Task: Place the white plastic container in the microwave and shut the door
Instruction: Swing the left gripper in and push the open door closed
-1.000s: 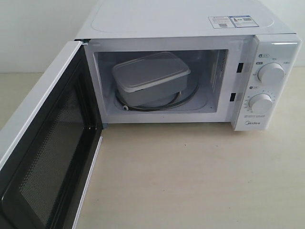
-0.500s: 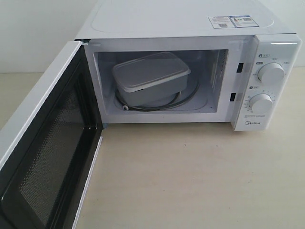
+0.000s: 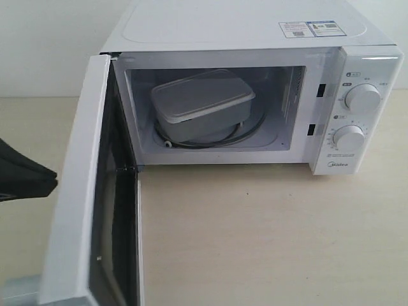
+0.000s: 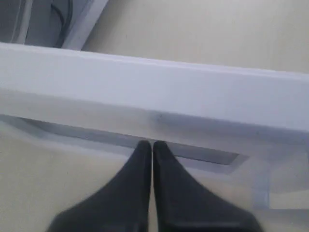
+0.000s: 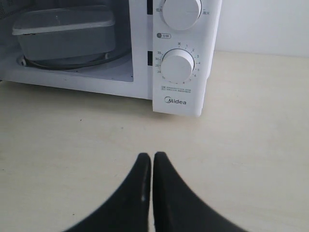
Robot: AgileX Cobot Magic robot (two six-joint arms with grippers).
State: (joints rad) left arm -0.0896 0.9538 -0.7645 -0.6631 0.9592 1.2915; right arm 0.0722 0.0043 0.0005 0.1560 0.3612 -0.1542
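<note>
The white plastic container (image 3: 201,102) sits lidded on the turntable ring inside the white microwave (image 3: 242,25); the right wrist view also shows the container (image 5: 63,31). The door (image 3: 83,191) stands roughly square to the microwave's front, its dark inner frame facing the cavity. My left gripper (image 3: 50,182) shows at the left edge, shut and empty, its tips against the door's outer face. In the left wrist view the left gripper (image 4: 152,144) meets the white door (image 4: 159,92). My right gripper (image 5: 152,155) is shut and empty, low over the table in front of the control panel.
Two round dials (image 3: 362,99) sit on the microwave's right panel (image 5: 178,96). A beige tabletop (image 3: 268,236) stretches in front of the oven. A pale wall stands behind it.
The door has swung from wide open toward the cavity, now roughly square to the microwave's front. My left gripper has come into the exterior view behind the door. The container has not moved.
</note>
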